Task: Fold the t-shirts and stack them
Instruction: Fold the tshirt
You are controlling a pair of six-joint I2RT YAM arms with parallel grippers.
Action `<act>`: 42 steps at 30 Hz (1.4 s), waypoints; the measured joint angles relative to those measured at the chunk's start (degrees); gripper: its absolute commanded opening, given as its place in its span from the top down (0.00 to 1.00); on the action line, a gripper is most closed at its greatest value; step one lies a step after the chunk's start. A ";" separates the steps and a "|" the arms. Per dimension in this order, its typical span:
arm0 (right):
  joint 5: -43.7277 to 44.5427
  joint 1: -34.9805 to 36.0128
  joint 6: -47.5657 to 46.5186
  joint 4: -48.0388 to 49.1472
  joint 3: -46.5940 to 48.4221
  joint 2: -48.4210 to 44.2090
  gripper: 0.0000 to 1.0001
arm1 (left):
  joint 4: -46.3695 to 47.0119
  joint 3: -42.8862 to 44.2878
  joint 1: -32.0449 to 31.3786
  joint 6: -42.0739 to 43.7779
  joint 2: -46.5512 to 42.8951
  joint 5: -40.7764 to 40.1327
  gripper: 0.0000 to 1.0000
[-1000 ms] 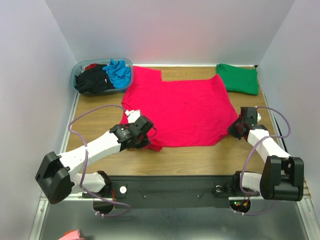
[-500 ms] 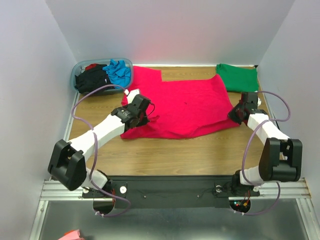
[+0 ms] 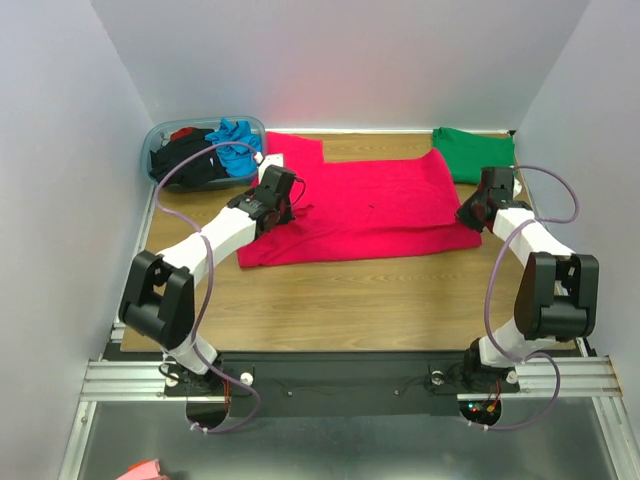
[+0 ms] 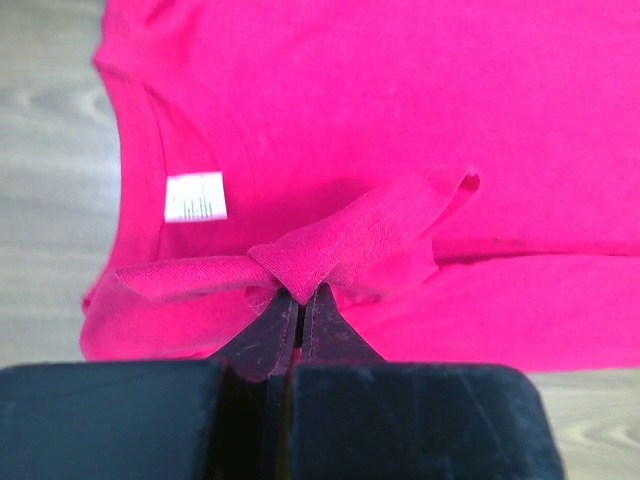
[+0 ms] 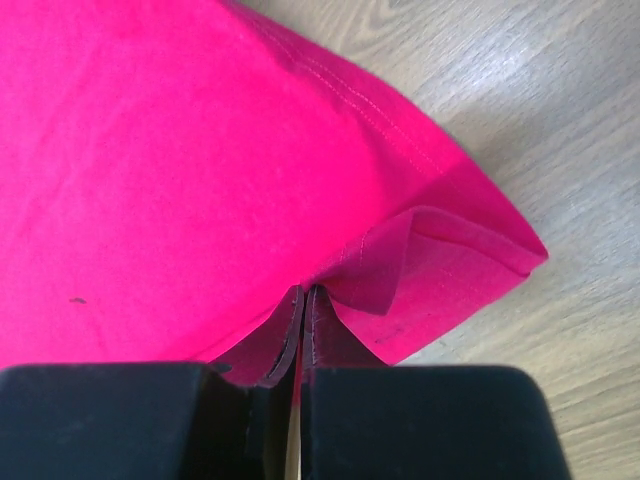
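The magenta-red t-shirt (image 3: 372,208) lies spread across the middle of the table, its near part folded back over itself. My left gripper (image 3: 283,196) is shut on a pinch of its cloth (image 4: 330,250) by the collar, close to the white neck label (image 4: 195,196). At the shirt's right edge my right gripper (image 3: 481,206) is shut on a doubled-over corner (image 5: 440,275). A folded green t-shirt (image 3: 476,156) rests at the back right. The black t-shirt (image 3: 185,160) and the turquoise-blue t-shirt (image 3: 238,145) are bundled in the tub.
A translucent bluish plastic tub (image 3: 158,132) stands at the back left corner. Bare wood (image 3: 380,300) runs between the shirt's near edge and the arm bases. White walls close in on both sides and the back.
Both grippers carried the shirt's near edge away from the bases, toward the back. The red cloth now covers less of the table, with its near edge further back.
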 measured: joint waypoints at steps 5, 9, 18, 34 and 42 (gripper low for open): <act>1.07 0.00 -0.44 -0.07 1.55 2.27 0.99 | 2.47 3.10 1.88 3.80 4.90 0.46 1.00; 1.68 0.00 -0.87 -0.07 4.31 5.79 0.86 | 3.26 6.27 3.41 5.84 9.14 0.90 0.85; 2.60 0.00 -2.95 -0.09 8.79 11.06 0.02 | 1.90 14.91 7.28 6.99 16.46 1.75 0.19; -5.90 2.40 -7.98 0.02 6.56 9.84 0.00 | 6.99 4.35 7.45 1.66 10.67 13.22 0.18; -7.23 4.70 -7.82 4.11 4.24 13.38 0.00 | 13.31 -4.24 7.45 -3.37 13.53 16.87 0.18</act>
